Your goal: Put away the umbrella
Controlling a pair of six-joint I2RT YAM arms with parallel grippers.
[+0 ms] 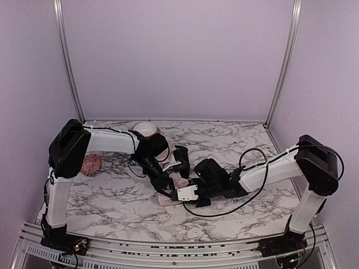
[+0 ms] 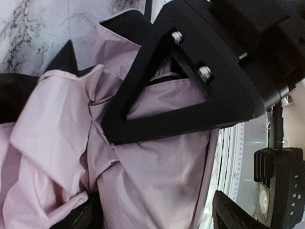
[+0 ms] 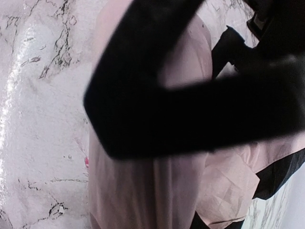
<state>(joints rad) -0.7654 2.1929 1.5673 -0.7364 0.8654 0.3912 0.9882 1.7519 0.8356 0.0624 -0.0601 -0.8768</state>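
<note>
The umbrella lies folded in a loose pale pink bundle with black lining at the middle of the table, between both grippers. My left gripper is on it from the left. In the left wrist view its fingers stand wide apart on either side of the pink fabric, with a thin gap at the right finger. My right gripper is on the bundle from the right, and one of its fingers lies across the fabric. In the right wrist view a blurred black shape covers the fabric and hides the jaws.
A small reddish-pink knobbly ball lies at the left by the left arm. A white bowl stands at the back behind the left forearm. A black cable loops on the marble table under the right arm.
</note>
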